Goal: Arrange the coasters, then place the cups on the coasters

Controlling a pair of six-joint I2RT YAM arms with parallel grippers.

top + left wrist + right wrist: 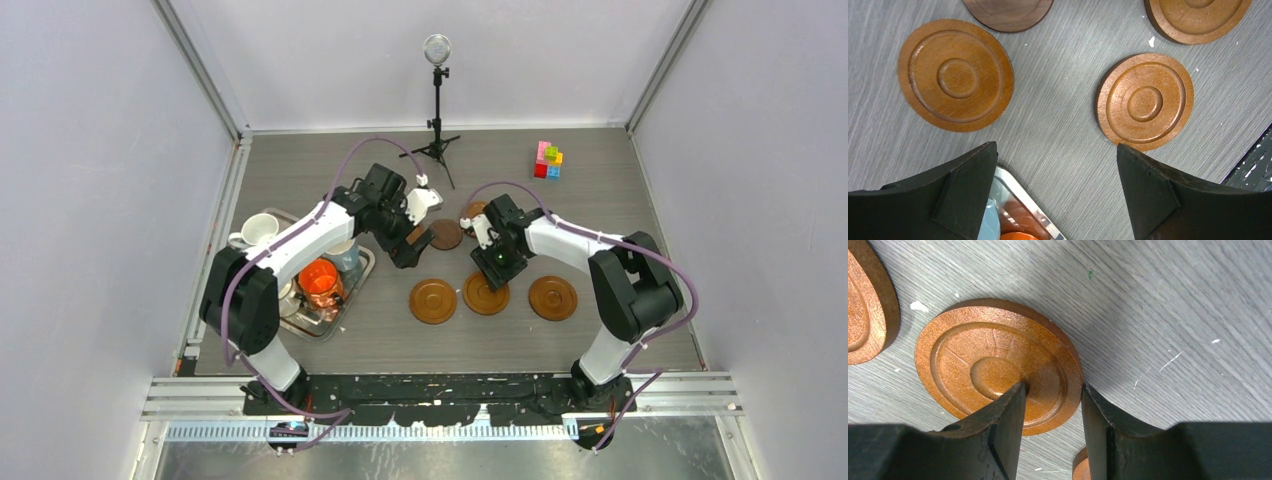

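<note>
TWIN ARMS AT THE BENCH: The left arm (300, 238) and the right arm (570, 238) are seen from above. Each is built of white shell links joined by bulky black joints, and both are bolted to a black base rail (450, 388). A grey-purple cable (362, 146) is looped along each arm. White camera mounts (425, 200) are fitted at the wrists, and a small green light (500, 258) is lit on the right one. Close up, the left gripper (1055, 150) and the right gripper (1053, 387) are shown with matte black, wedge-shaped fingers (1003, 425), lightly scuffed on the right.
</note>
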